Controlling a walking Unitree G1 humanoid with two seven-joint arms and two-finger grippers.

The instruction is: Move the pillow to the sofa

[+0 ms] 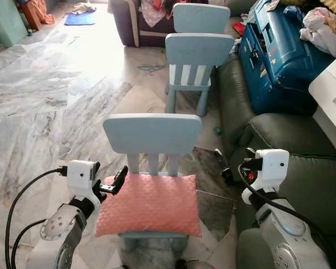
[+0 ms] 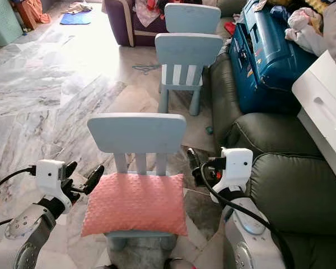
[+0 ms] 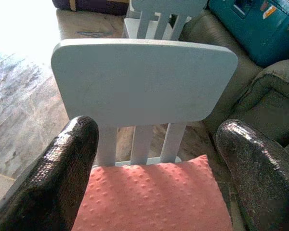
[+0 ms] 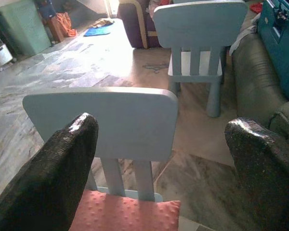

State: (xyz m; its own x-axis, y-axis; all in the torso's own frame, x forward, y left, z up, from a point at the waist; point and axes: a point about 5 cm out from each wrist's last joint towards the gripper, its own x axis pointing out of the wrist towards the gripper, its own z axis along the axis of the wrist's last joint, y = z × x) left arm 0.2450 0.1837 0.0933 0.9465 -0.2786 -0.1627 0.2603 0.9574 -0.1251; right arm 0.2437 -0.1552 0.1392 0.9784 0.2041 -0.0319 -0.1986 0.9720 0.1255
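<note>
A salmon-pink dotted pillow lies flat on the seat of a small light-blue chair right in front of me. My left gripper is open at the pillow's left far corner, just above it. In the left wrist view the pillow lies between and below its two black fingers. My right gripper is open to the right of the chair, apart from the pillow, over the gap between chair and sofa. The dark green leather sofa runs along my right side.
Two more light-blue chairs stand in a row beyond the first. A blue suitcase and clothes rest on the sofa's far part. A white cabinet juts in at the right. Marble floor opens to the left; a purple sofa stands far back.
</note>
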